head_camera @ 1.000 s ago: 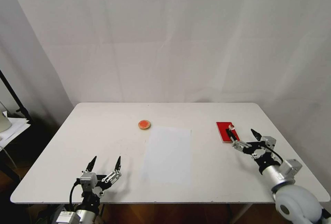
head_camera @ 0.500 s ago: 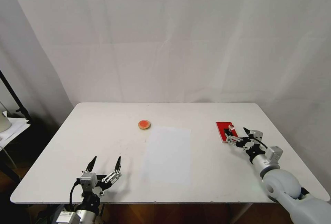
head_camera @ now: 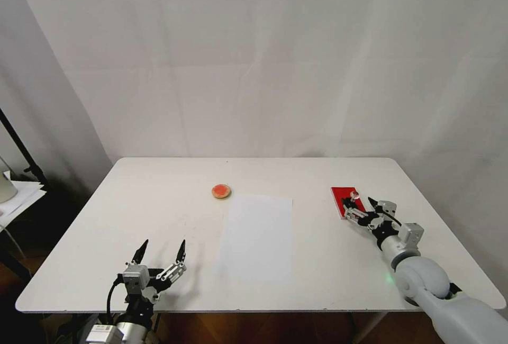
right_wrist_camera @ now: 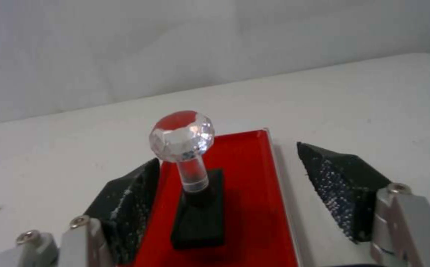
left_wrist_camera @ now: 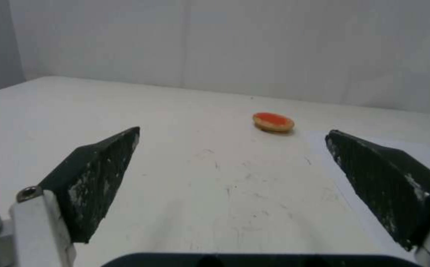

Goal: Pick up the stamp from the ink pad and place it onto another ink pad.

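Currently, the stamp [right_wrist_camera: 194, 174] is seen standing upright on the ink pad [right_wrist_camera: 254, 207], the flat red rectangle lying toward the right side of the table [head_camera: 159, 201]. The right gripper [head_camera: 362, 209] is closing at the pad's near end, one finger close beside the stamp's base and the other off the pad's edge, nothing gripped. The left gripper [head_camera: 161, 252] is parked near the table's front left, spread and empty, with another ink pad [head_camera: 221, 191] lying well apart beside a sheet of paper [head_camera: 257, 238].
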